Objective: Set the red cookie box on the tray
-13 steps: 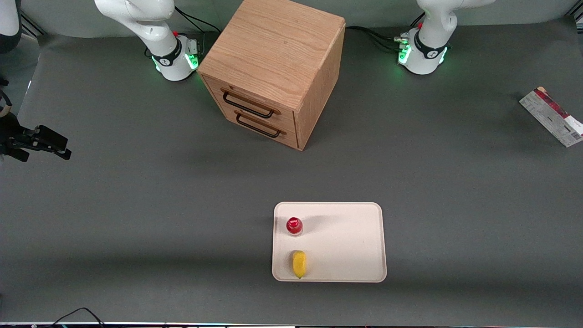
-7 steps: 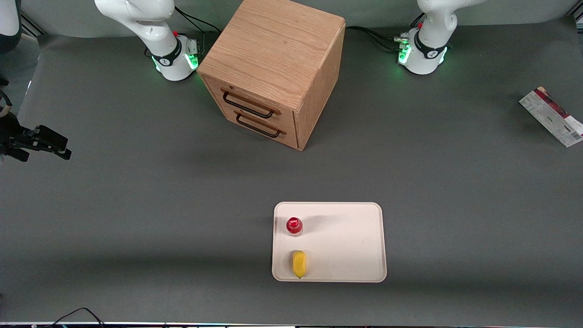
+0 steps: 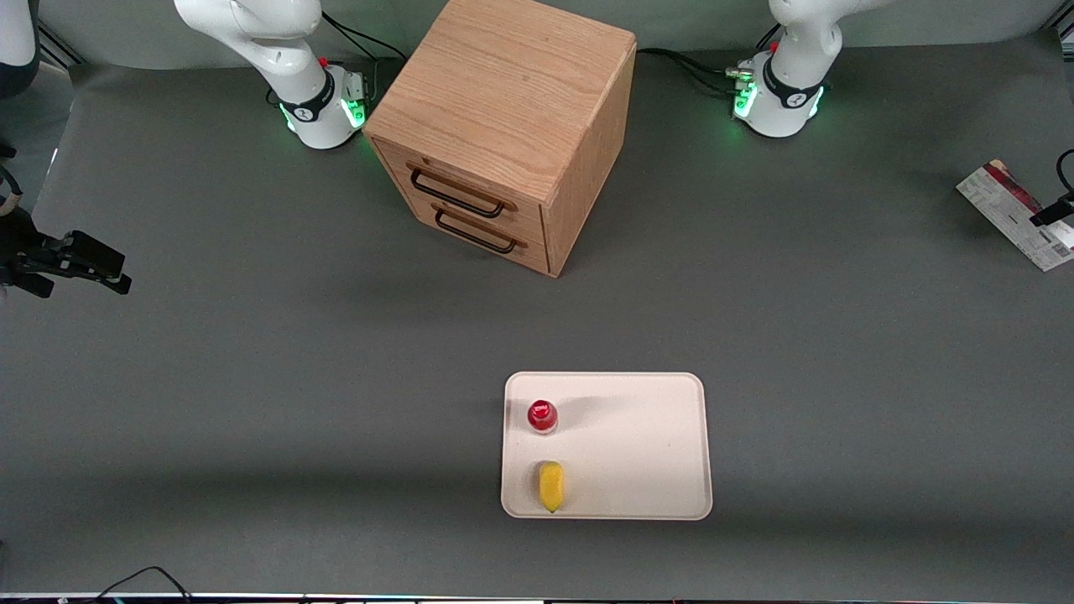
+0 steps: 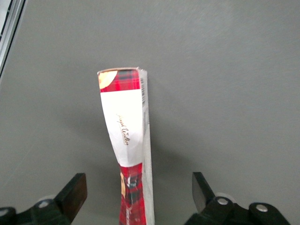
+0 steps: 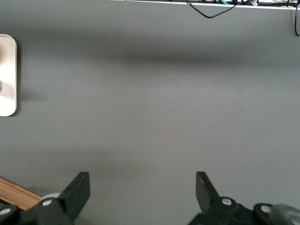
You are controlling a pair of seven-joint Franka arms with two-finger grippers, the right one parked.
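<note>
Claw positioned over cookie box

The claw point(image 4: 137, 197) hung above the red cookie box point(image 4: 127, 140), fingers point(image 4: 74, 194) spread wide on either side, gripping nothing. The box lay on the desk point(image 3: 252, 377) at the working arm's end, well apart from the tray point(image 3: 638, 445)

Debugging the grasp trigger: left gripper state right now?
Left gripper: open, holding nothing, above the red cookie box, fingers either side of it, no contact seen.
</note>
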